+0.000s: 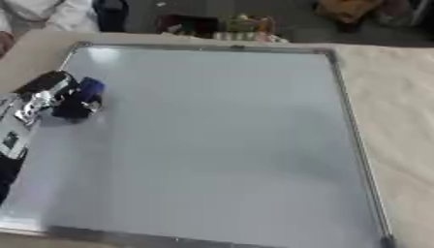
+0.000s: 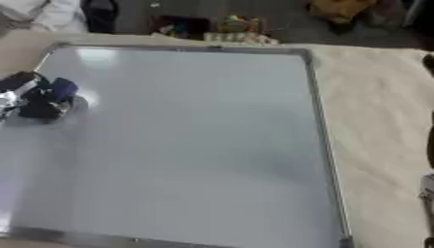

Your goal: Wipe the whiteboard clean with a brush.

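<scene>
Since the board (image 1: 212, 145) shows no marks anywhere that I can see, the wiping looks almost done, or all done. It is plain pale grey from edge to edge, with only soft light and shadow on it. If any faint marks are left, they are too faint to make out. What is left, I think, is maybe one more pass and then putting the brush (image 1: 87, 92) down.

The board is big, with a thin metal rim. It lies flat on a tan table (image 1: 398, 97) and fills most of the view. Its far edge sits near some coloured things at the back of the table.

The left hand (image 1: 47, 97) is over the board's left side, near the far left corner. Its fingers are curled round the brush. The brush looks blue on top and dark below, and its dark part seems to rest on the board. I cannot tell its shape any better than that.

Past the board's right edge, a small dark bit shows at the side of the right eye view. It may be the right arm. The right hand itself is not clear, so I cannot tell how its fingers are.
</scene>
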`<state>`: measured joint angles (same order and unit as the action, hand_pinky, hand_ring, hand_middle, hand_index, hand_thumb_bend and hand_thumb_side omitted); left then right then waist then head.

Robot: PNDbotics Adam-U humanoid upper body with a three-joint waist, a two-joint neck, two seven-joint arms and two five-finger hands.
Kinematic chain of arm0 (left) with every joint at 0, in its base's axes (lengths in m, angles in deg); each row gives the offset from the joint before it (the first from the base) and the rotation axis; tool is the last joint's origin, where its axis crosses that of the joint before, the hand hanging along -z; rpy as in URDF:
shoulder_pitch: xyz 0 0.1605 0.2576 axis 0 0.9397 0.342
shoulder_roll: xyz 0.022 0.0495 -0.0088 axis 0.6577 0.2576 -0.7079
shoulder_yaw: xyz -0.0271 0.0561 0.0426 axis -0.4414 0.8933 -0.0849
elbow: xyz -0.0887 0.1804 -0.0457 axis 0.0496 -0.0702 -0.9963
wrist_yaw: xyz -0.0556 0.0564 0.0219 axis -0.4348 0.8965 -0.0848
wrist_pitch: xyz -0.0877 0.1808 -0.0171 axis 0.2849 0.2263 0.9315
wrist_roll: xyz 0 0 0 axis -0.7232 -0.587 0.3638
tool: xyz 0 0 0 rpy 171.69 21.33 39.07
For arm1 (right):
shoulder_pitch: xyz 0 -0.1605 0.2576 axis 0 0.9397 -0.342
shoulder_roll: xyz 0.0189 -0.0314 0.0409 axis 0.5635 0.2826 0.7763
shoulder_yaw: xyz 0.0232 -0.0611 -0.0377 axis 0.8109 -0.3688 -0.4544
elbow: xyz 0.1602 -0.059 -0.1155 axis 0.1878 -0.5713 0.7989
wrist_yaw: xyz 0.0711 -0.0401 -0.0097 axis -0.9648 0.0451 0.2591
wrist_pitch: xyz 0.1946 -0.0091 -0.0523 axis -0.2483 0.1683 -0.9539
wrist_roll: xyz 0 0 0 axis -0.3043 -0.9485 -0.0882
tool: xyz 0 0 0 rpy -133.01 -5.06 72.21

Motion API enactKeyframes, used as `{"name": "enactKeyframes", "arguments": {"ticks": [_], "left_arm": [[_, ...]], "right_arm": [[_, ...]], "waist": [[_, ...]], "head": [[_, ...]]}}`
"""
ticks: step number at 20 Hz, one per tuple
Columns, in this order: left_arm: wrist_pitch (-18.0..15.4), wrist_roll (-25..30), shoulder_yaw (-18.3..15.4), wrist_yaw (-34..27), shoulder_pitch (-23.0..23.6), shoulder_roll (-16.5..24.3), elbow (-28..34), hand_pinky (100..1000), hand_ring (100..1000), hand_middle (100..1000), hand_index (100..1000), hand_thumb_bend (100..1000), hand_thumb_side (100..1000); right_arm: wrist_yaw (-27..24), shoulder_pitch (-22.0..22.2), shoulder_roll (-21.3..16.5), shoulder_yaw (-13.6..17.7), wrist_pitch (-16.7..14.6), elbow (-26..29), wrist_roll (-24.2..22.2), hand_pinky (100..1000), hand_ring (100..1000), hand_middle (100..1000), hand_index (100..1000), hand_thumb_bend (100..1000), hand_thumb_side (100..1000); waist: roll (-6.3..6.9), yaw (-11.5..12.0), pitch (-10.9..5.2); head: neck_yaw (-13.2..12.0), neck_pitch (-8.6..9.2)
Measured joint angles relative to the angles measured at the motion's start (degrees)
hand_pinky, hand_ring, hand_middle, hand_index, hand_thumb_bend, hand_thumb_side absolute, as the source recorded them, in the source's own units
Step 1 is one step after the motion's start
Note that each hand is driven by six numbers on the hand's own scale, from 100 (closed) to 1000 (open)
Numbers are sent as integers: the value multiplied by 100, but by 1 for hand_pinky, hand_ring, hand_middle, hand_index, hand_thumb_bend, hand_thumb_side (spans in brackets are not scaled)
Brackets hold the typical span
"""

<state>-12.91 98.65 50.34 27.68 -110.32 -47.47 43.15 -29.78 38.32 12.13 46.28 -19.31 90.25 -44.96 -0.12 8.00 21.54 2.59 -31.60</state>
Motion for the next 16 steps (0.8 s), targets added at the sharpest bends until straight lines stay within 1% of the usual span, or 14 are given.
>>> {"name": "enactKeyframes", "arguments": {"ticks": [4, 7, 12, 16], "left_arm": [[-16, 10, 0, 16, -20, -4, -19, 570, 539, 340, 233, 153, 419], [-39, 20, 0, 72, -41, -10, -44, 564, 518, 316, 231, 171, 420], [-49, 10, 0, 211, -92, -53, -116, 547, 487, 282, 238, 178, 417], [-90, 17, 2, 327, -150, -104, -184, 541, 481, 276, 241, 191, 413]], "right_arm": [[0, 0, 0, 0, 1, 0, -1, 925, 941, 686, 884, 222, 979], [0, 0, 1, 0, 1, 0, -1, 925, 941, 686, 884, 222, 975], [0, 0, 3, 0, 1, 0, -1, 926, 942, 685, 885, 225, 973], [0, 0, 4, -1, 2, 0, -2, 927, 943, 685, 886, 225, 969]], "waist": [[-6, -4, 0], [-6, -13, 0], [-1, -22, 1], [5, -30, 5]], "head": [[-15, 0], [-25, 4], [-43, 8], [-47, 8]]}}
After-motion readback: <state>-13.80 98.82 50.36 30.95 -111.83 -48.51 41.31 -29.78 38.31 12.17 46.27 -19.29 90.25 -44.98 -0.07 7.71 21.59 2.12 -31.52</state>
